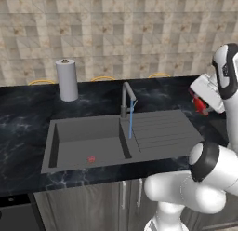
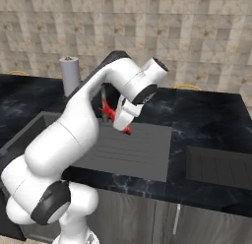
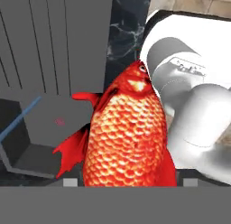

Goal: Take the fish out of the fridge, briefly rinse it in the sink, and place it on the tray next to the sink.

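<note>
We hold the fish (image 3: 128,137), a plump bright red body with orange scales, red fins and a pointed head, clamped in our white two-finger gripper (image 1: 201,104), whose fingers are pressed shut on it. In the left base view it hangs in the air at the right, above the black marbled stone counter (image 1: 28,113) just past the far right corner of the dark grey sink (image 1: 93,148), touching nothing below. In the right base view the fish's red tail and fins poke out under the hand, over the ribbed drainboard (image 2: 128,149). A thin blue stream of water (image 1: 131,118) falls from the grey angular faucet (image 1: 126,97), landing near the wall between basin and drainboard. A tiny flat red dot (image 1: 91,159) lies on the basin floor. To the right of the sink a dark grey flat rectangular tray (image 2: 221,168) sits on the counter, well apart from the fish. A grey upright paper towel roll (image 1: 67,80) stands far left, by the beige tiled wall (image 1: 121,34). We judge the main risks to be these: the fish is wide and smooth, so it could slip from a narrow grip during a swing; the water keeps running and may go unstopped; and our white elbow, bulky and low near the counter edge, could strike it while we reach for the tray.
</note>
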You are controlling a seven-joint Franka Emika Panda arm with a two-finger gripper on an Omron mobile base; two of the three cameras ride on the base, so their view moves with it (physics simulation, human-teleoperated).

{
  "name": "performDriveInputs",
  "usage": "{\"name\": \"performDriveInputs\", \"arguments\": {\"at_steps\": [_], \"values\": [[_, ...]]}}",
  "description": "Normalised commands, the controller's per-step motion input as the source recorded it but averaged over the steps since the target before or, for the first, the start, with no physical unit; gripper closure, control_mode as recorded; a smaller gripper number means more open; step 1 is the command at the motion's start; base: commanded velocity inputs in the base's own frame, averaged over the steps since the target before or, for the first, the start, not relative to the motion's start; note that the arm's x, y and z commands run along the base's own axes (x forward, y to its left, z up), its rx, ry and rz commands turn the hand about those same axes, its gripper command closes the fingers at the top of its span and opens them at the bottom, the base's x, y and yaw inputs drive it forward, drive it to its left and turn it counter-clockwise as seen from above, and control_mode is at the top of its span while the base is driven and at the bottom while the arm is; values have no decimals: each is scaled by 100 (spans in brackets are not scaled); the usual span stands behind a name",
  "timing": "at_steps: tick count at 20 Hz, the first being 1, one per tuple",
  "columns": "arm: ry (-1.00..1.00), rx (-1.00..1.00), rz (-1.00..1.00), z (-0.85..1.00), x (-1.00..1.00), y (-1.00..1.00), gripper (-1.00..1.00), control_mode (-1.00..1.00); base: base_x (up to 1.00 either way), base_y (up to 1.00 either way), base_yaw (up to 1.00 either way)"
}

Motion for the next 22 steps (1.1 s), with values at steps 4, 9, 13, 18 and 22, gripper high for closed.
{"name": "performDriveInputs", "arguments": {"at_steps": [4,9,13,18,22], "values": [[4,46,21,-90,7,69,100,-100,0,0,0],[-3,27,13,-60,0,58,100,-100,0,0,0],[-5,6,3,-19,8,75,100,-100,0,0,0],[-14,0,-1,-6,38,77,100,-100,0,0,0],[-15,4,-2,-22,20,32,100,-100,0,0,0]]}}
